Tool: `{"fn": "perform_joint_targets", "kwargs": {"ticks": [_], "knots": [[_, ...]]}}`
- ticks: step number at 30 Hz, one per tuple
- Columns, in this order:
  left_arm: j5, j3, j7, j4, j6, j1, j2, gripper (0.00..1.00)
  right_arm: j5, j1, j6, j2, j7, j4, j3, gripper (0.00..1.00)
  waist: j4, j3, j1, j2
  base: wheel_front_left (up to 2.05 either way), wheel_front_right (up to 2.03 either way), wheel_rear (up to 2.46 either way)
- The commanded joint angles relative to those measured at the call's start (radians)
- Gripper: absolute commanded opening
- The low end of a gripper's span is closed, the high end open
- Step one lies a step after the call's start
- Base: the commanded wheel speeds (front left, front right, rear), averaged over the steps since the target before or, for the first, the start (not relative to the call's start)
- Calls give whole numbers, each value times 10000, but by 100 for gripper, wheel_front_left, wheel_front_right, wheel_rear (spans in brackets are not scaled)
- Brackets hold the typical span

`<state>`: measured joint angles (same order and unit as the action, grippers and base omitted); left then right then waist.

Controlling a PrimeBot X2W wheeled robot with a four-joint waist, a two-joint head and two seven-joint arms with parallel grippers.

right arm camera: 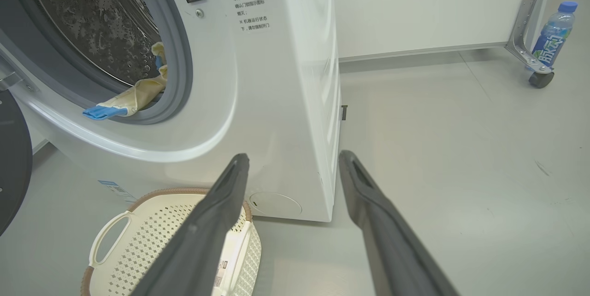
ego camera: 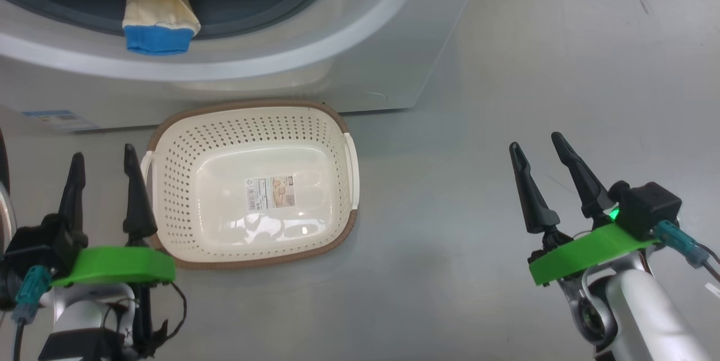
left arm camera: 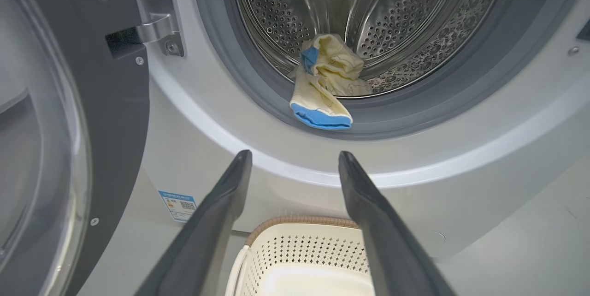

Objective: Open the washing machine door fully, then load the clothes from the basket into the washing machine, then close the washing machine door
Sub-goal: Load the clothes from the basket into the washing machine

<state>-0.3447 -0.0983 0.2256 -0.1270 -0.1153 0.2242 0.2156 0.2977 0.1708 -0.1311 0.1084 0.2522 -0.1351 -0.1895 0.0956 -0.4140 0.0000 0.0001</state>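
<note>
The cream basket [ego camera: 332, 125] sits on the floor before the washing machine [ego camera: 315, 52], with just a label sticker inside. Cream-yellow clothes [left arm camera: 329, 68] lie in the steel drum, and one piece with a blue cuff [ego camera: 157, 18] hangs out over the grey gasket. The washing machine door [left arm camera: 55, 148] stands swung open at the left. My left gripper [ego camera: 101, 158] is open beside the basket's left edge, holding nothing. My right gripper [ego camera: 537, 144] is open over bare floor, well right of the basket.
A drink bottle [right arm camera: 555, 33] stands by a wheeled metal frame [right arm camera: 530, 42] at the far right. Grey floor spreads out to the right of the machine. A blue sticker [left arm camera: 179, 204] marks the machine's lower left corner.
</note>
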Motion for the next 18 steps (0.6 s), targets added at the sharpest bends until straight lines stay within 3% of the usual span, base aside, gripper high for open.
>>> {"fn": "perform_joint_targets", "kwargs": {"ticks": [1,18], "knots": [[-32,326,-40,211,15,399,346,100,4,132,4,145,95,288,-189,100,6,-35,0,-1,0,0,0],[-2,13,-1187,-1199,580,3766,1072,100,48,482,4,64,95,266,-309,100,325,-484,0,-1,0,0,0]]}}
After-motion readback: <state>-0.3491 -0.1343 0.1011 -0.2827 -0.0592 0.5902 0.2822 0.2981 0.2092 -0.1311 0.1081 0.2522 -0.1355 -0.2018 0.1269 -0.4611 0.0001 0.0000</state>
